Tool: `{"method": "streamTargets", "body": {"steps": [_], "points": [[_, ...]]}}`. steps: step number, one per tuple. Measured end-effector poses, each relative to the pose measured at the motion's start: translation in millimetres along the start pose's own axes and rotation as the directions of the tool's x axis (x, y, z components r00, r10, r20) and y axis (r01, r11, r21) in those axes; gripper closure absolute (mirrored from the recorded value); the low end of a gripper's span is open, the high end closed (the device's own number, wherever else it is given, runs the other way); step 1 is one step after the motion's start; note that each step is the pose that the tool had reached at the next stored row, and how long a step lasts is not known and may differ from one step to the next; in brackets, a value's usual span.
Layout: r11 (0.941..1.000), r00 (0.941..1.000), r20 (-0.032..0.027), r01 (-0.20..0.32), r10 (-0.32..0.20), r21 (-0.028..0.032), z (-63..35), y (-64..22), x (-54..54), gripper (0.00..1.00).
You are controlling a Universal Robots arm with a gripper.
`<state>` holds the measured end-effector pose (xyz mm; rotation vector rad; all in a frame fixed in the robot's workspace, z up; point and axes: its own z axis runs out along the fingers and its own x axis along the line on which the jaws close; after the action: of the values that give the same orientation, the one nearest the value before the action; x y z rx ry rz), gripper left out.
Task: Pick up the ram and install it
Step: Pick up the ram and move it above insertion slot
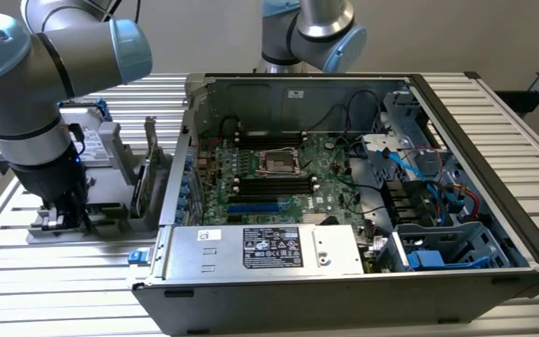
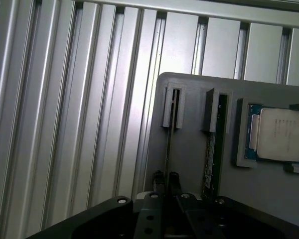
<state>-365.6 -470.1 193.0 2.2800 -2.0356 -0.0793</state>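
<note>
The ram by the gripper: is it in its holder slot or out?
In. In the wrist view the ram stands on edge in the gray holder's slot, gripper at it.

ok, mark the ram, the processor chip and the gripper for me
ram [image 2: 168,149], wrist view, on its thin edge facing the camera.
processor chip [image 2: 281,134], wrist view, middle of its silver lid.
gripper [image 2: 166,179], wrist view, its tip at the ram.

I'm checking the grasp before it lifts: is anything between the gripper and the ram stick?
Nothing visible does. In the wrist view the gripper sits right at the ram, which stands on edge in the gray holder. A second stick and the processor lie off to the side.
</note>
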Motion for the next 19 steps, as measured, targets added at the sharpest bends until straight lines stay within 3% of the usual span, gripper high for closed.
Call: {"method": "streamTargets", "body": {"steps": [19], "points": [[0.9999,0.9999,0.0018,-0.017,0.017,-0.0031,-22.7,2.1,0.4,0.86]]}}
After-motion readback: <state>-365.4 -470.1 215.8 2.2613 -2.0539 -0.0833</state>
